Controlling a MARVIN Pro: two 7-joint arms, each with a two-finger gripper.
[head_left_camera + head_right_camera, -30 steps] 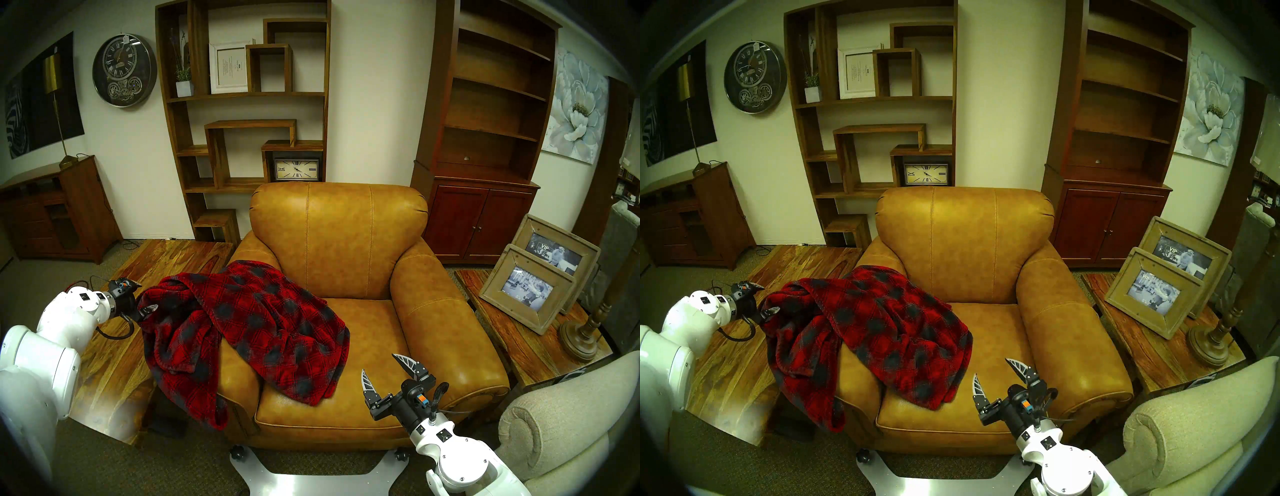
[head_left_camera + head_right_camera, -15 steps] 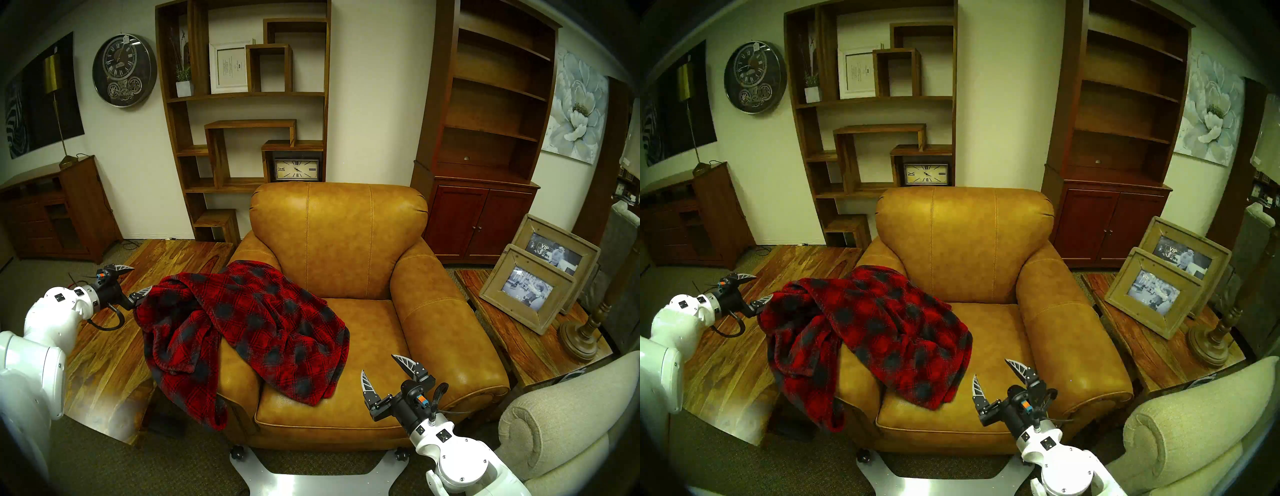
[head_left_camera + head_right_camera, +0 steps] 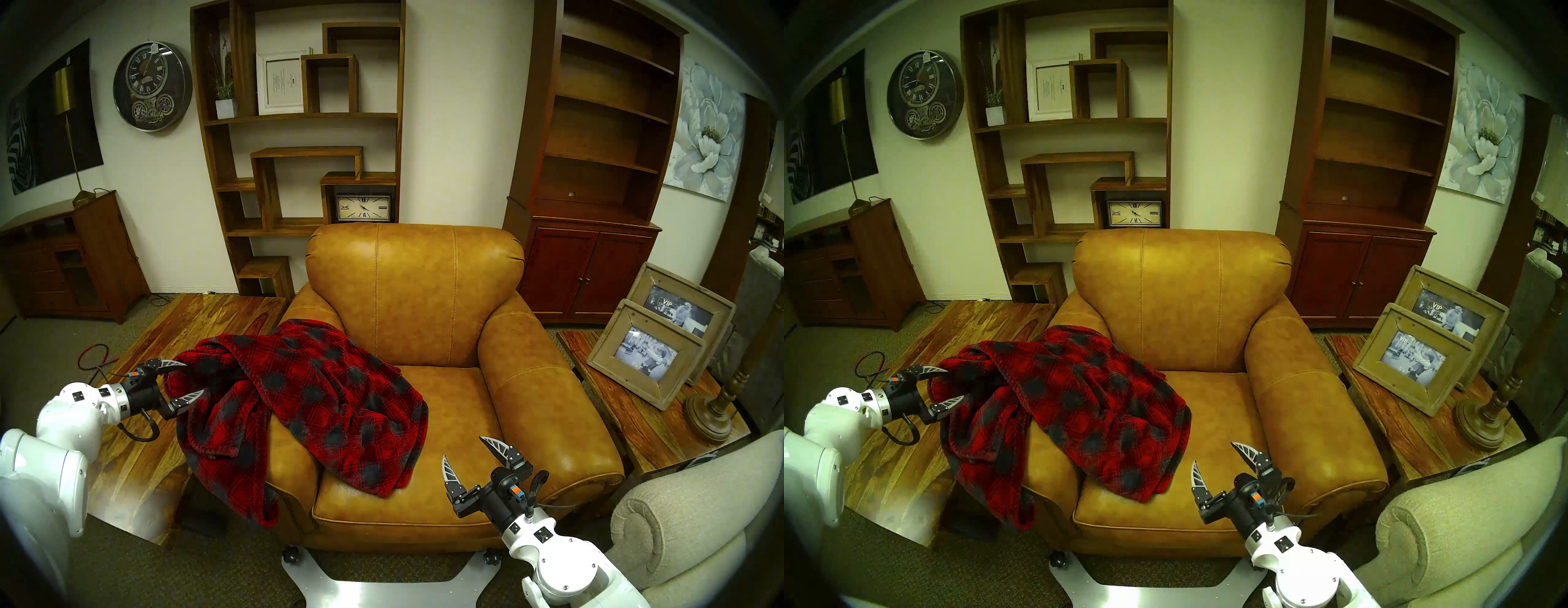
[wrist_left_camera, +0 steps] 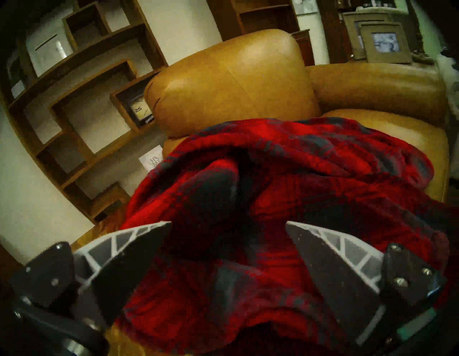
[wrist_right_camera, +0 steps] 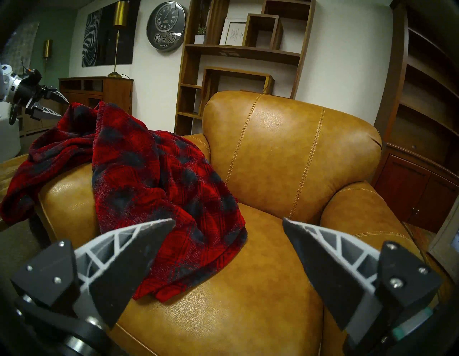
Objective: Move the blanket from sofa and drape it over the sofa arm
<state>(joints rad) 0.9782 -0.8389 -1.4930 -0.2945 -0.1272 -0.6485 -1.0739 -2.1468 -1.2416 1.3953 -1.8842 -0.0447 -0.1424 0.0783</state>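
Observation:
The red plaid blanket (image 3: 322, 403) lies bunched over the sofa arm (image 3: 292, 458) of the tan leather sofa (image 3: 415, 297). One part hangs down the arm's outer side and another part spreads onto the seat. My left gripper (image 3: 196, 377) is open at the blanket's outer bunched edge. In the left wrist view the blanket (image 4: 273, 174) fills the space between and ahead of the open gripper (image 4: 228, 222). My right gripper (image 3: 463, 445) is open and empty above the seat's front right. The blanket's seat end (image 5: 173, 211) lies to its left.
A low wooden table (image 3: 140, 424) stands under my left arm, with a red cable on the carpet beside it. A side table with picture frames (image 3: 649, 361) and a lamp base (image 3: 708, 416) stands at the right. A beige fabric sofa arm (image 3: 679, 522) is close by my right arm.
My left gripper drew back up and to the left, then came down and forward to the blanket's outer edge. The blanket and the right arm have hardly moved.

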